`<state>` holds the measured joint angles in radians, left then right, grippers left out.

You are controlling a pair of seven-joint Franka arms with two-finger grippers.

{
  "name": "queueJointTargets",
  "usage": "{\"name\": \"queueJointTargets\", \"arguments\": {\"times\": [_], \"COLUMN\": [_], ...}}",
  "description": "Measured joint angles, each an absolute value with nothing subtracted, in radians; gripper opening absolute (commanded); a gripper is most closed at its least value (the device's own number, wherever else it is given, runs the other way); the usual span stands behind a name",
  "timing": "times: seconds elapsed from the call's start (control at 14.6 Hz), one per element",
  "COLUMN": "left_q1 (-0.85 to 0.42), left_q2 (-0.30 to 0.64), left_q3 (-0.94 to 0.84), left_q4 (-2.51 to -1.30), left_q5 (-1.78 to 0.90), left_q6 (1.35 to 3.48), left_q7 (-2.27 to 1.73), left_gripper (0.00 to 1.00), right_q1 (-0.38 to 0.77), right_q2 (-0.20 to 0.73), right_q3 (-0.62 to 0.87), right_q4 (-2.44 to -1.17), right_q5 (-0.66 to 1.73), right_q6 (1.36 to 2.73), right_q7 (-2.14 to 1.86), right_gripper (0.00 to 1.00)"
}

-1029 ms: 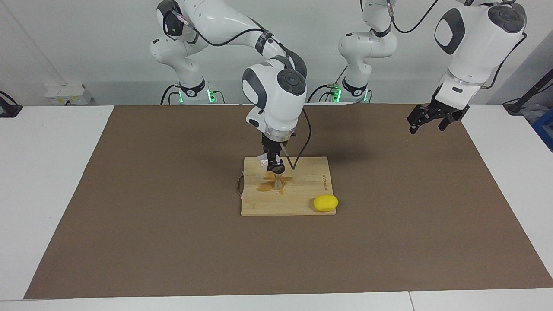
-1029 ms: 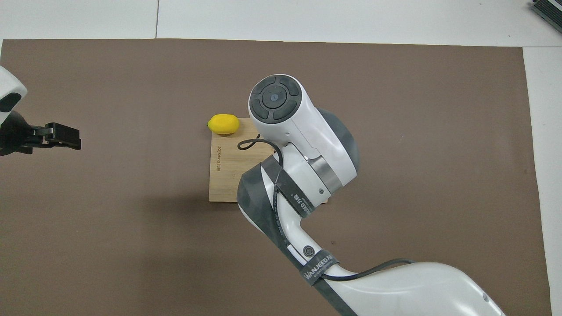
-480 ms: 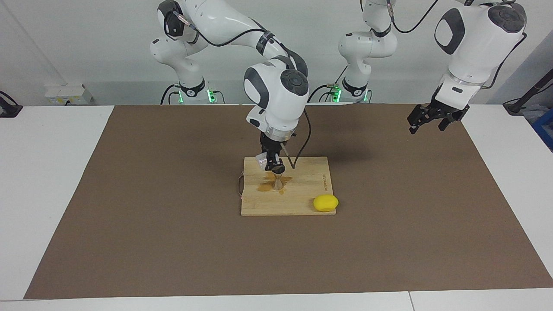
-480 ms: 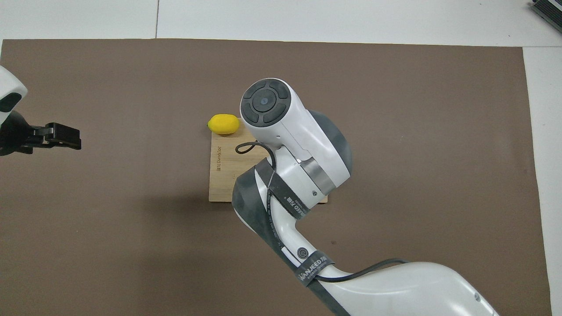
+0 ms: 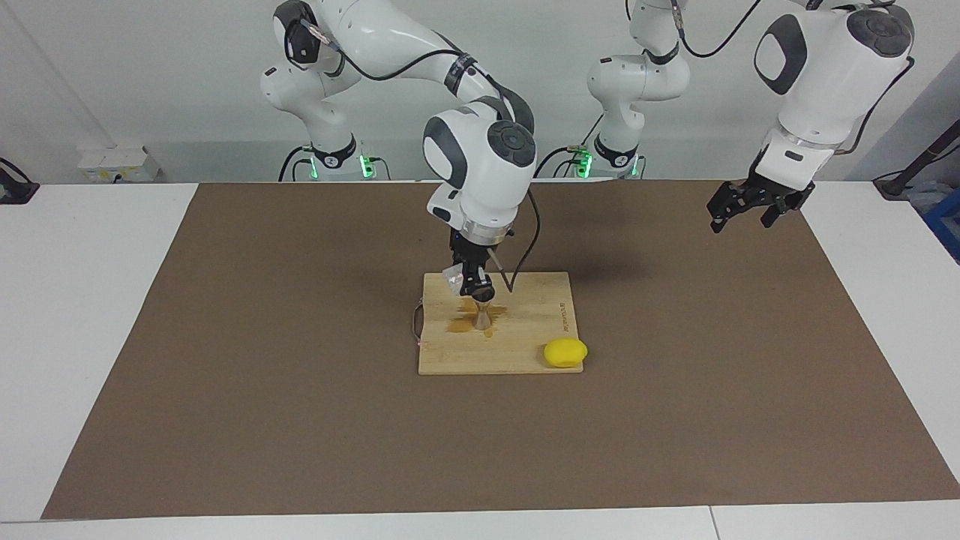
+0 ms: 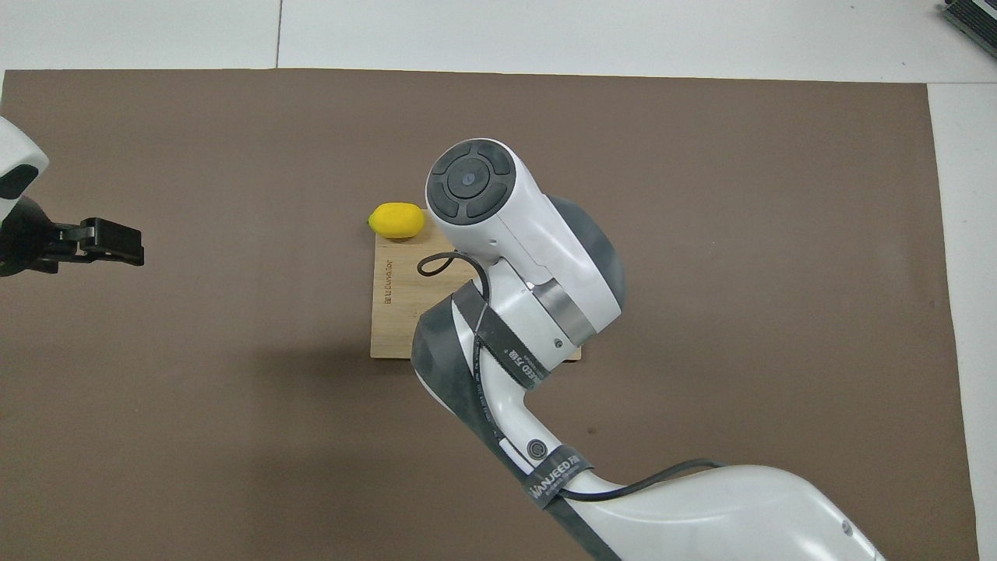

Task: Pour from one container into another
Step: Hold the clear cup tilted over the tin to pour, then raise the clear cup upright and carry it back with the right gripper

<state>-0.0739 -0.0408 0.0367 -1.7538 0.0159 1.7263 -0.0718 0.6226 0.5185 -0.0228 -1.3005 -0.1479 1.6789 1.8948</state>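
Two grippers are in view. Compared with one second earlier, the right gripper (image 5: 477,289) has shifted slightly sideways over the rectangular bamboo cutting board (image 5: 525,345); since half a second ago it is unchanged. Its fingers pinch the small clear glass cup (image 5: 454,277), tilted above the grey steel hourglass-shaped jigger (image 5: 481,315), which stands on the board amid brown spilled liquid (image 5: 459,325). The yellow lemon (image 5: 565,352) has not moved. The left gripper (image 5: 750,206) waits, unmoved, fingers spread, over the brown desk mat (image 5: 262,375).

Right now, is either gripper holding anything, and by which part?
The right gripper holds the glass cup, tipped over the jigger; where it grips cannot be told. The left gripper holds nothing.
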Motion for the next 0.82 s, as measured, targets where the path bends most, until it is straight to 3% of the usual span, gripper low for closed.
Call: {"name": "queueJointTargets", "arguments": {"times": [0.82], "left_q1": [-0.074], "left_q2": [-0.041], "left_q3": [0.037], "left_q4": [-1.754], "left_q5": [0.016], "left_q6": [1.726], "left_q7": [-0.072], "left_gripper": [1.0], "right_q1": [0.549], "right_q2": [0.517], "right_q3": [-0.01], "right_q4": [-1.278], "right_q5": [0.034], "right_q6": [1.752], "right_q7": [1.895], "right_gripper": [0.0]}}
